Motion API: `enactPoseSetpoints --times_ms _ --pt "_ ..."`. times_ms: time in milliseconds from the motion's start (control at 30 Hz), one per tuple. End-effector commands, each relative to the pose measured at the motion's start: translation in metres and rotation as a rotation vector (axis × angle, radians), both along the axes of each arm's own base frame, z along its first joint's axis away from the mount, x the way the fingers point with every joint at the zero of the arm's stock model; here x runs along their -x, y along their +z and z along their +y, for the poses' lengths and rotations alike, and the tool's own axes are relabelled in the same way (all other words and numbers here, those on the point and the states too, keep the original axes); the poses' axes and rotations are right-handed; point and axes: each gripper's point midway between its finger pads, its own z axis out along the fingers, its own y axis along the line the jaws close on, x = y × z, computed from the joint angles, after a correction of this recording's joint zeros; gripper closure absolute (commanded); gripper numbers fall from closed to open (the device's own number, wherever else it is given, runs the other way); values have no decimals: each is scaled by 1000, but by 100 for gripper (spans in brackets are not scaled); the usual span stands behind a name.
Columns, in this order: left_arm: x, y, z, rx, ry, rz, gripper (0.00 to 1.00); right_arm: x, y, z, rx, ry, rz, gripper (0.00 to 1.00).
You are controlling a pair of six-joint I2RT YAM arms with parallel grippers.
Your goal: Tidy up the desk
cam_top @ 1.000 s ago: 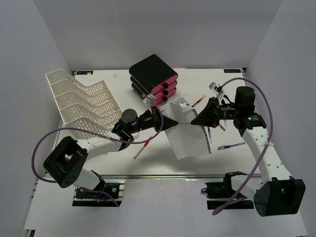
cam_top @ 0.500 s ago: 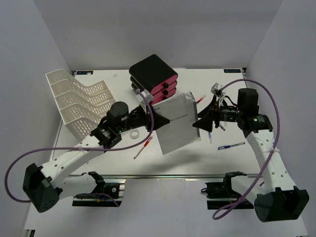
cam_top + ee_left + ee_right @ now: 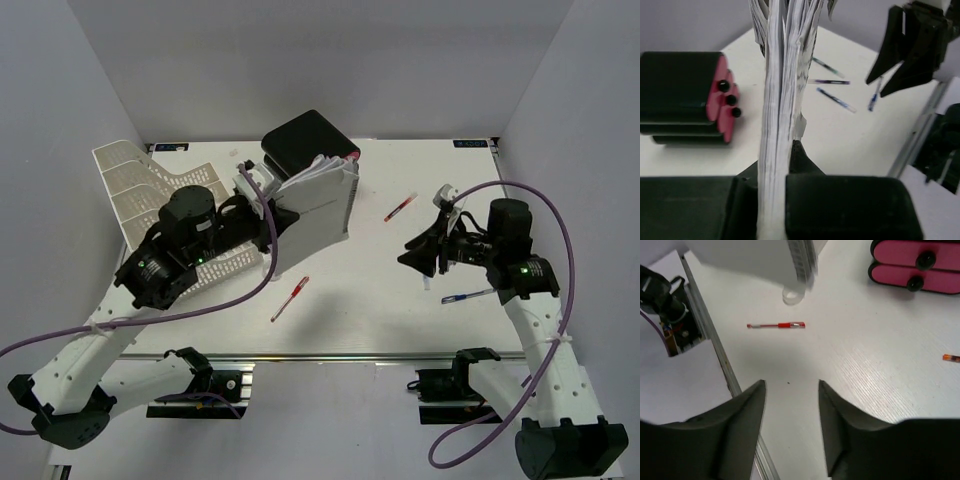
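Observation:
On the white desk (image 3: 380,300), my left gripper (image 3: 268,205) is shut on the edge of a stack of white papers (image 3: 320,205), lifted above the tabletop just in front of the drawer unit. In the left wrist view the stack (image 3: 782,90) stands edge-on, pinched in the gripper (image 3: 774,161). My right gripper (image 3: 412,258) hovers open and empty over the desk's right half, apart from the papers. Its wrist view shows bare tabletop between the fingers of the gripper (image 3: 791,385).
A black-and-pink drawer unit (image 3: 310,145) stands at the back centre and a white mesh tray (image 3: 140,190) at the left. Loose pens: red (image 3: 290,298), red (image 3: 401,206), blue (image 3: 468,296). A small clear ring (image 3: 791,296) lies under the papers. A metal rail (image 3: 350,355) lines the front edge.
My right gripper let go of the papers, opened and stayed nearly in place. My left gripper lifted the stack and swung it back and left, towards the drawer unit and tray.

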Motion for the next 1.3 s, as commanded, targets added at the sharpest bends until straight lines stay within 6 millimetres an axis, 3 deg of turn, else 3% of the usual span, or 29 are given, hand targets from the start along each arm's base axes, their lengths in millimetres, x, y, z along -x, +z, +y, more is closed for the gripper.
enactPoseSetpoints --times_ms 0,133,200,433,667,767,800,867,967,1100,1133,1167,1267 --pt "-8 26 41 -91 146 -133 100 -2 -20 -2 1 -12 26 54" --pt "-8 55 71 -96 259 -228 100 3 -26 1 -33 27 6 80" --pt "-8 65 80 -101 296 -252 100 9 -33 2 -42 52 4 85" --pt "-14 64 90 -152 342 -258 100 19 -58 2 -32 98 -31 84" --pt "-31 79 81 -237 339 -282 100 30 -58 3 -33 159 -80 83" --pt "-29 87 69 -234 279 -277 100 35 -55 4 -27 199 -113 71" --pt "-24 80 51 -231 182 -256 100 40 -52 6 -33 240 -148 55" --pt "-14 73 32 -217 64 -232 100 47 -41 10 -59 304 -203 36" --pt "5 54 3 -189 -128 -193 100 44 -18 14 -84 337 -292 23" --pt "32 42 -23 -121 -335 -155 100 35 24 20 -147 356 -380 18" --pt "34 32 -26 -125 -361 -134 100 30 43 22 -180 352 -405 17" --pt "37 30 -29 -120 -382 -128 100 30 50 24 -201 355 -397 13" --pt "43 17 -38 -96 -444 -95 100 24 76 27 -253 328 -403 11"
